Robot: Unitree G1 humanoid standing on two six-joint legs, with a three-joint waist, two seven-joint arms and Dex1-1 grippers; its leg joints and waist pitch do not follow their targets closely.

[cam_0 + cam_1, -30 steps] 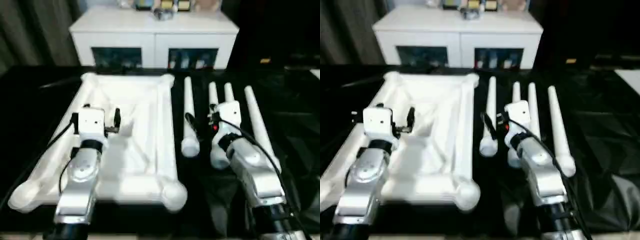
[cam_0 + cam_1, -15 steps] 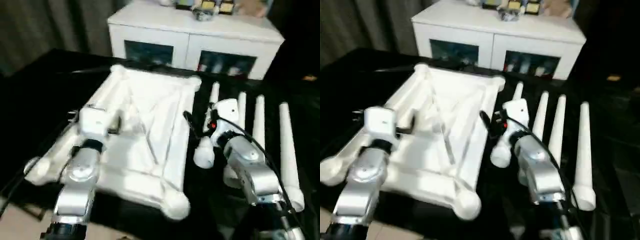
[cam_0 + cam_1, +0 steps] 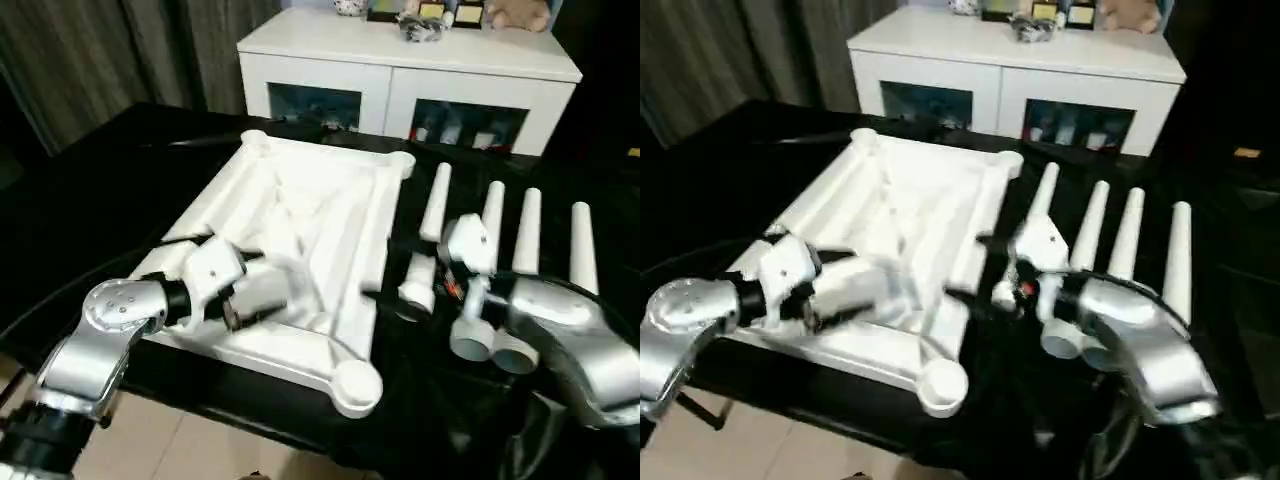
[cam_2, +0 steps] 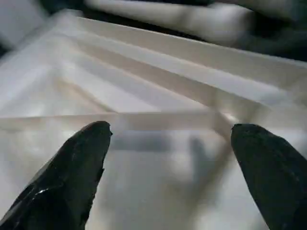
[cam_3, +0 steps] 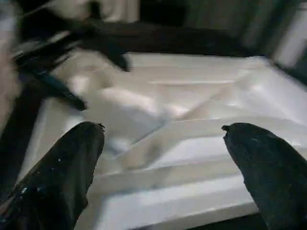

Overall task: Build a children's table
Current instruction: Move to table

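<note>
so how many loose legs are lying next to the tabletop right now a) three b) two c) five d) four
d) four: four white legs lie side by side on the black surface to the right of the upside-down tabletop, none of them in a corner socket yet.
</note>
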